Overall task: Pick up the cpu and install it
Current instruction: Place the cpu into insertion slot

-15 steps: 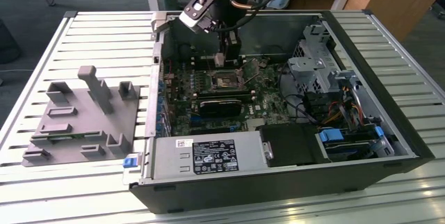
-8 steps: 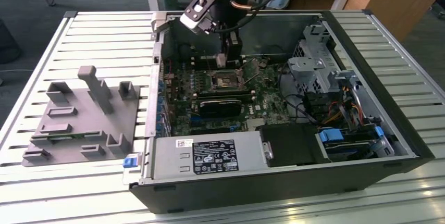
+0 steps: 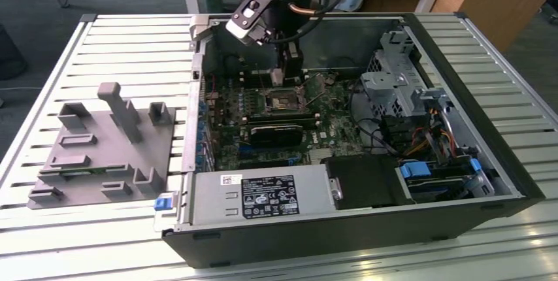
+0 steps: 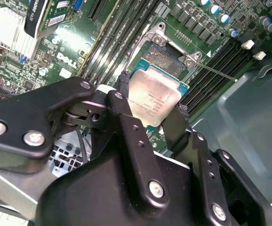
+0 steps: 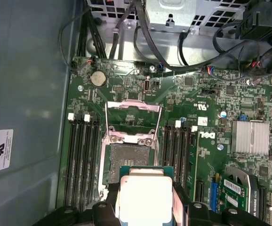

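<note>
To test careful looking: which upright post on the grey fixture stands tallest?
The narrow post at the far middle of the grey fixture; it rises well above the shorter, blockier posts around it.

The cpu [image 4: 152, 94] clamped between the jaws has a smooth, satin silver metal lid on a green rim. And the gripper [image 4: 153, 94] fingers [image 4: 126, 122] look matt black, screws [image 4: 156, 189] shiny. Just beyond the jaws, the socket frame [image 5: 131, 138] is bare bright metal.

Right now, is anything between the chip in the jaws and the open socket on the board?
No. In both wrist views the stretch from the cpu to the socket is bare.
</note>
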`<control>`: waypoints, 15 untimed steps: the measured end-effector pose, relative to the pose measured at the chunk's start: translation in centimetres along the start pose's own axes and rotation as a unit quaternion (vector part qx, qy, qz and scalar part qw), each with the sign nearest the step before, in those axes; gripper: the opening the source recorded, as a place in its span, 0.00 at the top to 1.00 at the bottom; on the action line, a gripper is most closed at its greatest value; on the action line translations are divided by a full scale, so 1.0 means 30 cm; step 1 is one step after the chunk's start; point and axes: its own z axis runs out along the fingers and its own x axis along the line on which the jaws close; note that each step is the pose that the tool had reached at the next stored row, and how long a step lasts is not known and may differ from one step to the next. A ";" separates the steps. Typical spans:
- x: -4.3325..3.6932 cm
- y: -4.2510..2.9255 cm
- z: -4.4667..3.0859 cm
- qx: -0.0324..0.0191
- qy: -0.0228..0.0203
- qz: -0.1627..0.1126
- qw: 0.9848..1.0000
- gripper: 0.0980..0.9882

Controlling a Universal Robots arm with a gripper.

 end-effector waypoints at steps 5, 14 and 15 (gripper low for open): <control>0.000 0.000 0.004 0.000 0.000 0.000 1.000 0.51; 0.000 -0.001 0.010 0.000 0.000 0.000 1.000 0.51; 0.000 -0.001 0.010 0.000 0.000 0.000 1.000 0.51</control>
